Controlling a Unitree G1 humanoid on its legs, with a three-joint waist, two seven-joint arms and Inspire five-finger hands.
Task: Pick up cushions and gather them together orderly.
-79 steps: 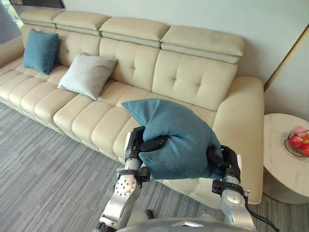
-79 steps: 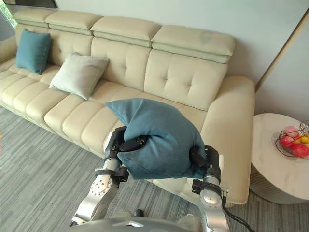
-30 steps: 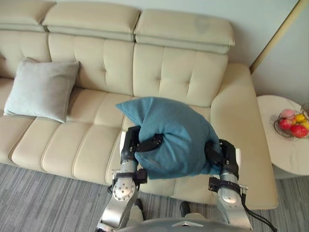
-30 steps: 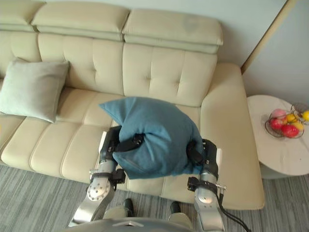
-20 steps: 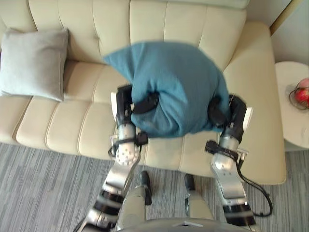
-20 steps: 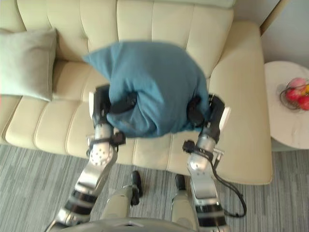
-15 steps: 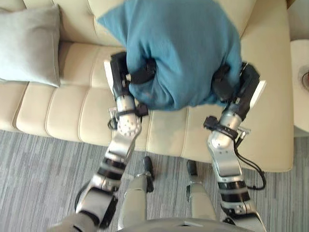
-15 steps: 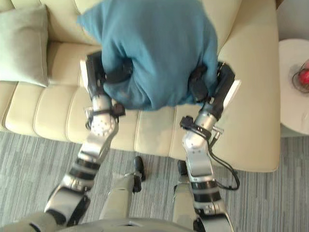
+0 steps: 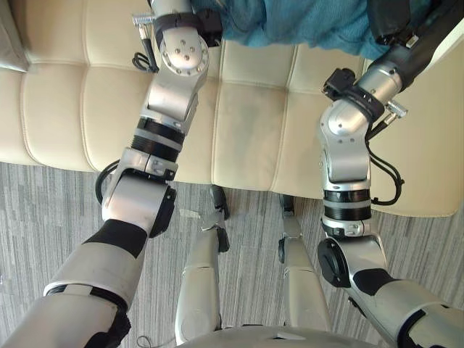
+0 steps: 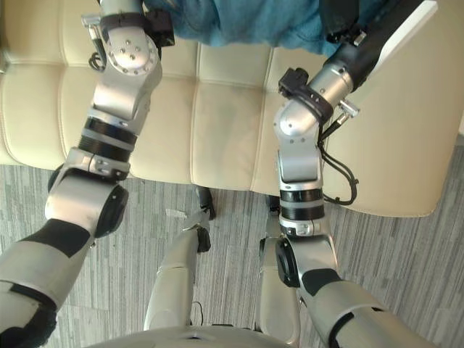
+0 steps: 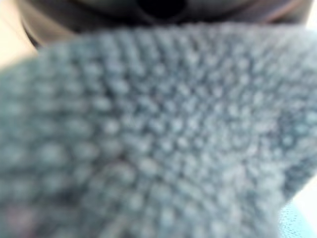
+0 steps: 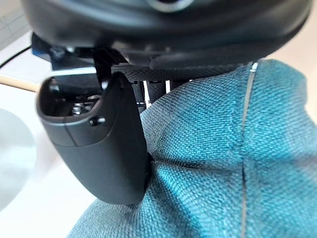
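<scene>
The upper edge of both eye views crops the teal woven cushion (image 9: 304, 18), so its outline and what it rests on cannot be told. Left hand (image 11: 163, 6): a blurred dark bulk, with the rest covered by out-of-focus cushion weave. Right hand (image 12: 99, 144): the thumb digs into the cushion, and a fold covers most of the fingers. Cream tufted leather sofa (image 9: 246, 123): the backrest is cut off at the top.

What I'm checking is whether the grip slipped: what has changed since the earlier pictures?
The camera has tipped down, so the sofa only seems to shift. Both arms have stretched out, carrying the cushion forward over its seat. Nothing was let go: the cushion stays between the left hand and the right hand, whose thumb still presses into it.
</scene>
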